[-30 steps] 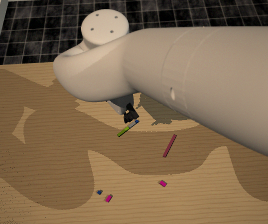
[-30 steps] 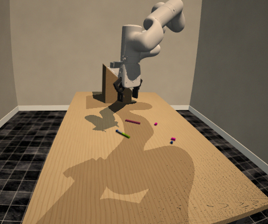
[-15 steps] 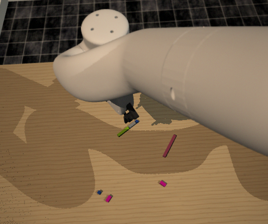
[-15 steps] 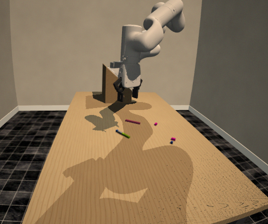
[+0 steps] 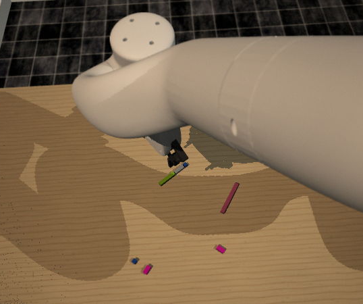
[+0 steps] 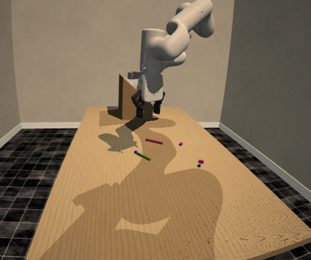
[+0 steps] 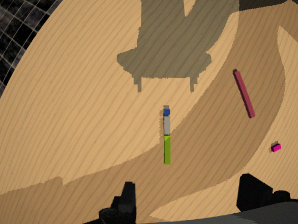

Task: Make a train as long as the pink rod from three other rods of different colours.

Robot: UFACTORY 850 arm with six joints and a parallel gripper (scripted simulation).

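Observation:
A straight line of three rods lies flat near the table's middle: a lime rod (image 5: 166, 178), a grey rod (image 5: 179, 169) and a small blue rod (image 5: 185, 164), end to end. The line also shows in the exterior view (image 6: 143, 155) and in the wrist view (image 7: 166, 135). The pink rod (image 5: 229, 197) lies apart to the right, also in the wrist view (image 7: 244, 92). My gripper (image 6: 149, 109) hangs high above the table, open and empty.
Two magenta rods (image 5: 220, 248) (image 5: 148, 269) and a second blue rod (image 5: 134, 261) lie loose toward the front. A wooden block (image 6: 128, 98) stands at the far end of the table behind the gripper.

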